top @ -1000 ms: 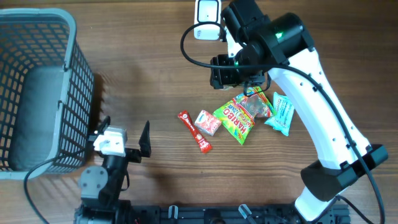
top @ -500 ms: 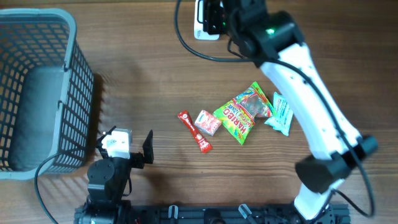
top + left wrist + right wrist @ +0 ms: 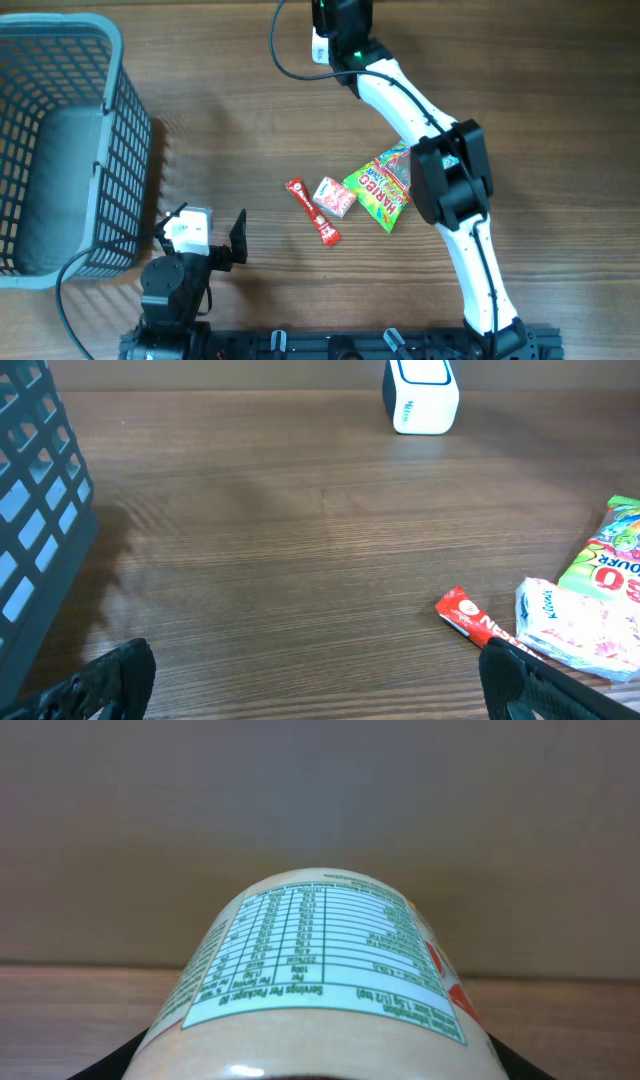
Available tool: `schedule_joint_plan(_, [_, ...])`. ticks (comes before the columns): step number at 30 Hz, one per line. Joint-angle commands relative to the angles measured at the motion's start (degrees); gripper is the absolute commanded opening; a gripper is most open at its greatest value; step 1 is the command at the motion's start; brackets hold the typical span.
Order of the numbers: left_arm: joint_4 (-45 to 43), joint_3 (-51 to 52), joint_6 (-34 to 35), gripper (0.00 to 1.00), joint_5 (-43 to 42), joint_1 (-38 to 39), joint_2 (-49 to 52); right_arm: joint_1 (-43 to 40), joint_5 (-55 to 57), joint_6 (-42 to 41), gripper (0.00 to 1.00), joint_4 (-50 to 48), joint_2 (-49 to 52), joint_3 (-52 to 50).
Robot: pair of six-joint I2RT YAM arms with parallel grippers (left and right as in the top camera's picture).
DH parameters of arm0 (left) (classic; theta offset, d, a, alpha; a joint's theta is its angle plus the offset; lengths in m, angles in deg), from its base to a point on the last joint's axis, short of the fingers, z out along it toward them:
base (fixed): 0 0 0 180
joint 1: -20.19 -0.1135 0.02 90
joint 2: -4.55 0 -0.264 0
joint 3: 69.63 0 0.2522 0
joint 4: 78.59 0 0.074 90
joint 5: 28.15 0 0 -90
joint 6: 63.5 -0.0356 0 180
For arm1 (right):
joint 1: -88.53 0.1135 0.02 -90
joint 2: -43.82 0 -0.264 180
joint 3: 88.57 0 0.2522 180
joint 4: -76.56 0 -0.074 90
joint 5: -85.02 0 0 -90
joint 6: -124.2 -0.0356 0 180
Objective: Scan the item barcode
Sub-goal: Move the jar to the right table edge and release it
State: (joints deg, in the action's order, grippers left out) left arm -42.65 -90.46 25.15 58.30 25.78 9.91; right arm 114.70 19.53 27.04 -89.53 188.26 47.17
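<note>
Wood-topped bench [image 3: 230,120] fills the overhead view. The right tool [image 3: 341,20] sits at the top centre of the frame, its arm stretched long over the white scanner [image 3: 318,48], which peeks out at its left side. The step in hand looks like presenting the item to the scanner, though the item itself I cannot make out from above. The left tool [image 3: 202,230] idles at lower left, spread wide and empty, beside the grey basket [image 3: 128,150]. A red stick [image 3: 312,210], a pink packet [image 3: 334,197] and a green sweet bag [image 3: 378,190] lie together mid-frame, the bag partly under the right arm. The wood between them and the scanner is bare, as is the stretch from basket to snacks.

From the left wrist, the spread fingers [image 3: 105,680] frame bare wood. The scanner stands upright at top centre, well apart from the snacks at lower right, and the basket wall closes the left edge.

From the right wrist, the right tool pinches a rounded container [image 3: 320,970] low in the frame, its nutrition table facing the camera. No barcode shows here, and the scanner is out of sight. The next move probably calls for swinging the container away from the scanner, down toward the snacks, and setting it down. The bench seems to end shortly ahead at a wall, so there is little room beyond.
</note>
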Motion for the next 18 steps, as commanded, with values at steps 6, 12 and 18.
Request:
schedule_joint_plan(6, [-0.22,0.44,0.55,1.0,-0.7,0.2,-0.26,0.22,1.81,1.18,0.57,-2.34,0.98,0.92])
schedule_joint_plan(12, [-0.22,0.44,0.55,1.0,-0.7,0.2,-0.26,-2.34,6.99,1.01,0.57,12.24,-11.69,0.92])
schedule_joint_plan(18, [-0.22,0.44,0.55,1.0,-0.7,0.2,-0.26,-13.22,20.2,-16.37,0.57,37.33,-18.78,0.92])
